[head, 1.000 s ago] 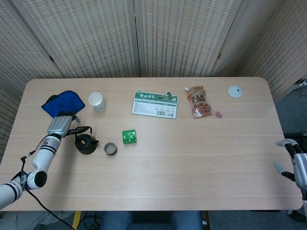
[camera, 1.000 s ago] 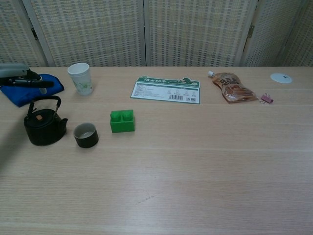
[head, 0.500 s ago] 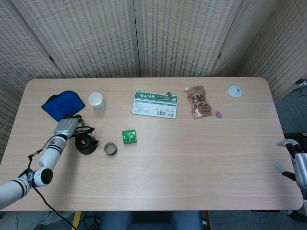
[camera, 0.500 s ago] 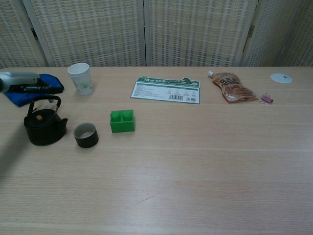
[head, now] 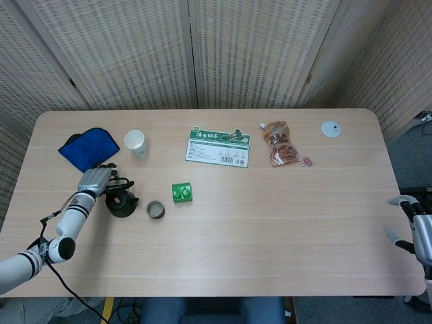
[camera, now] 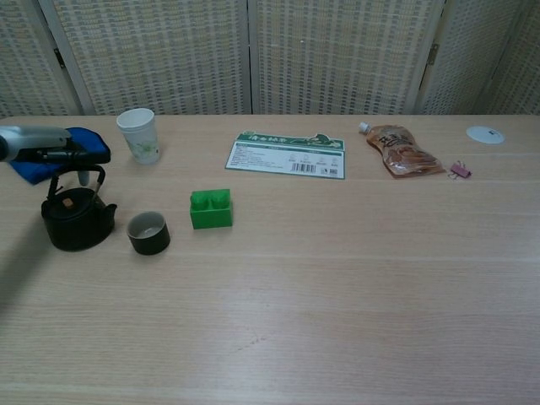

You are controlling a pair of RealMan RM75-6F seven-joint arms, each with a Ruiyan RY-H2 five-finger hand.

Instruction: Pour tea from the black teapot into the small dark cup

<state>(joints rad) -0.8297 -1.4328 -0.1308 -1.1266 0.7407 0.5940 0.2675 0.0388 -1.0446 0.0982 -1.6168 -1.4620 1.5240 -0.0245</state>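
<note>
Tabletop [head: 270, 223]: pale wood, rounded corners, woven screens behind.

Black teapot [head: 122, 204]: stands upright at about 9 o'clock on the tabletop, its hoop handle raised. In the chest view the teapot [camera: 77, 221] sits at the far left, lid on, with a small orange mark on the lid.

Small dark cup [head: 156, 210]: just beside the teapot on its 3 o'clock side, apart from it, upright, pale inside. Chest view: cup [camera: 148, 233].

Left hand [head: 98, 180]: at the teapot's 10 o'clock, over the handle, its dark fingers reaching toward the hoop. In the chest view the left hand [camera: 38, 143] lies just above the handle top; I cannot tell whether the fingers have closed on the handle or only touch it.

Right hand [head: 413, 233]: at the tabletop's 4 o'clock edge, well apart from all items, holding nothing, fingers apart.

Blue cloth [head: 88, 148]: crumpled, at the teapot's 11 o'clock, near the left edge.

Paper cup [head: 136, 142]: white, upright, at the teapot's 1 o'clock, just beside the cloth.

Green block [head: 181, 192]: at the small cup's 2 o'clock, near it.

Green-and-white card [head: 219, 146]: flat, near 12 o'clock of the tabletop.

Brown pouch [head: 280, 142]: flat, at the card's 3 o'clock; a small pink clip [head: 308, 161] lies just beside its lower end.

White disc [head: 331, 129]: at 2 o'clock, near the far right corner.
</note>
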